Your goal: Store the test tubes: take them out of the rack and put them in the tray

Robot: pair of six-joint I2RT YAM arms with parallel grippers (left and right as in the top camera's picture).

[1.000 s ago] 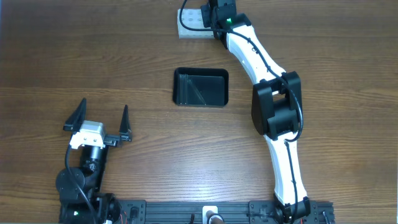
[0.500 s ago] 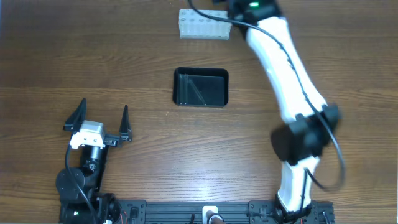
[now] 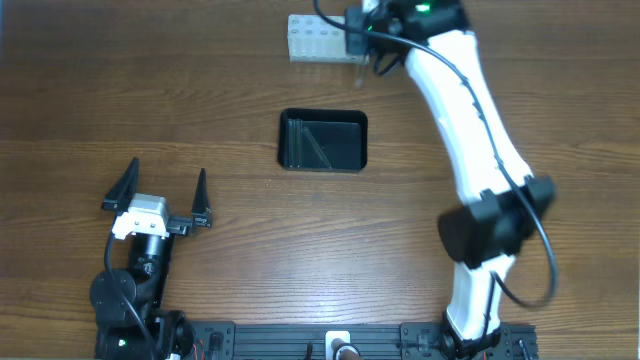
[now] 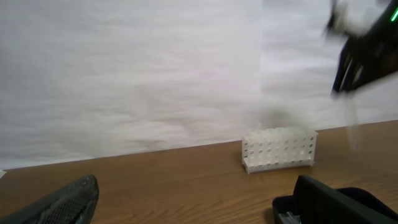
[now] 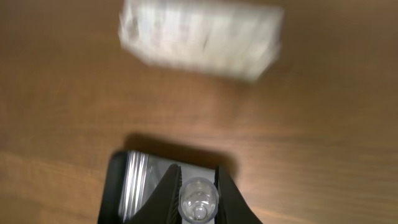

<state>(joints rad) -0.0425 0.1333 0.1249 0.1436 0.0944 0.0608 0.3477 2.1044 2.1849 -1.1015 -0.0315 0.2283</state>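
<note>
R claw (image 5: 198, 177) had lifted off the rack (image 3: 315, 38), clenched on a tube (image 5: 198, 200); tray (image 3: 282, 140) sat at rack's 6 o'clock. L claw (image 3: 168, 170) stayed released.

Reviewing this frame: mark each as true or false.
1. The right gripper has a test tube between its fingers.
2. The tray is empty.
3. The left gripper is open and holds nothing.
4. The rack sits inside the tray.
1. True. The right gripper is shut on a test tube.
2. False. Clear tubes lie in the tray.
3. True. The left gripper is open with nothing between its fingers, on the near left of the table, apart from the tray.
4. False. The rack stands on the table beyond the tray, with bare wood between them.
</note>
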